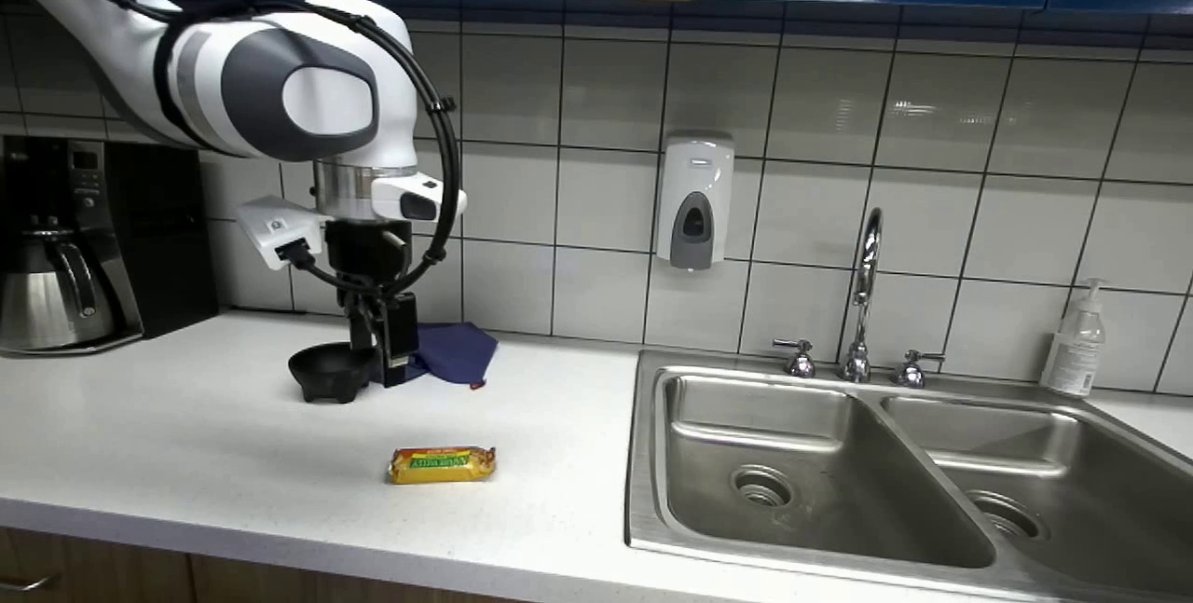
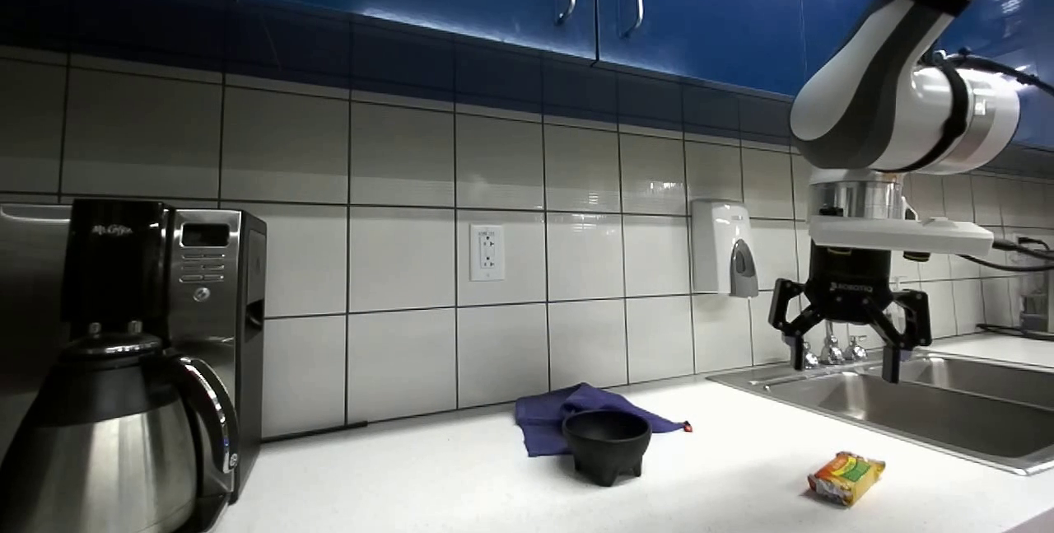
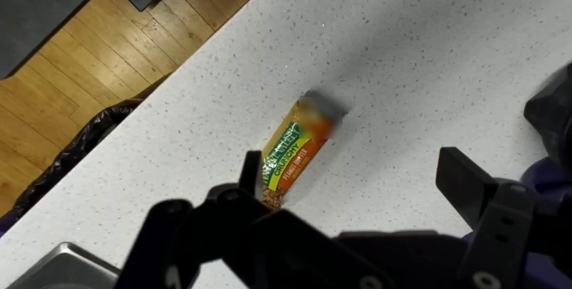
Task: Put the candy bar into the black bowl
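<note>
Wrist view shows the fingers spread wide apart above the table, one of them hiding an end of the candy bar. In both exterior views the bar lies on the table between the upright black bowl and the sink; a rumpled purple cloth sits just beside the bowl.

Yellow, orange and green candy bar, black bowl, black pincer, purple cloth, speckled white counter
</note>
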`<action>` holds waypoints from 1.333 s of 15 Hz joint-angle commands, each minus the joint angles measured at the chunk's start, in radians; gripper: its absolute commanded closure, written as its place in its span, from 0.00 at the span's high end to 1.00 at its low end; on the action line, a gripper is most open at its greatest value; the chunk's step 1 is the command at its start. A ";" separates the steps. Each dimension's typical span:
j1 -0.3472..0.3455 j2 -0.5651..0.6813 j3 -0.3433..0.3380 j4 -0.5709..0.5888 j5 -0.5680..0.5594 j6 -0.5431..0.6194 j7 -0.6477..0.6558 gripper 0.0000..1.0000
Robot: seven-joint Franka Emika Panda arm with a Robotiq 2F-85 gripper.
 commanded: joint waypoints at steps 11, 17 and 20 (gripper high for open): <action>-0.058 0.244 -0.002 0.000 -0.036 0.216 0.128 1.00; -0.051 0.343 -0.010 0.016 -0.061 0.300 0.170 1.00; -0.044 0.383 -0.014 0.037 -0.089 0.331 0.202 1.00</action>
